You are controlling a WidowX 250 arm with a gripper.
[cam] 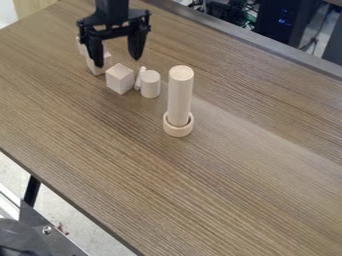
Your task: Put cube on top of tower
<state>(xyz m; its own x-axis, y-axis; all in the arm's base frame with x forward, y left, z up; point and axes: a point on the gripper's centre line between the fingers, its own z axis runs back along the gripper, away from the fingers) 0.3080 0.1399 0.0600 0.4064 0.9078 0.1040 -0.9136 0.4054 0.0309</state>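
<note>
End effector [118, 61]: far left, above the blocks; fingers spread wide, pointing down, nothing gripped.
Cube [120, 79]: on the tabletop [220, 185], left of the tower, near side of the end effector; likely the one to move, apart from the tower.
Tower: tall cylinder [180, 95] upright inside a ring [178, 130]; nothing on its flat top.
Short cylinder [150, 84]: upright, between cube and tower.
Thin peg [139, 79]: squeezed in between cube and short cylinder; exact contact can't be told.
Block [97, 66]: beyond and left of the cube, partly behind one finger; could be a second cube.
Step in hand: picking the cube; placing not begun, by the look of it.
Approach: centre over the cube before dropping; turn so fingers meet two opposite flat faces, not corners.
Clearance: mind the peg and short cylinder on the right, the block on the far side; go straight down.
Lift: straight up, well above tower height, then across; low travel could knock the tower.
Place: cube level, centred over the narrow top, lower gently, release evenly, back off upward.
Risk: off-centre cube tips; side push topples the cylinder.
</note>
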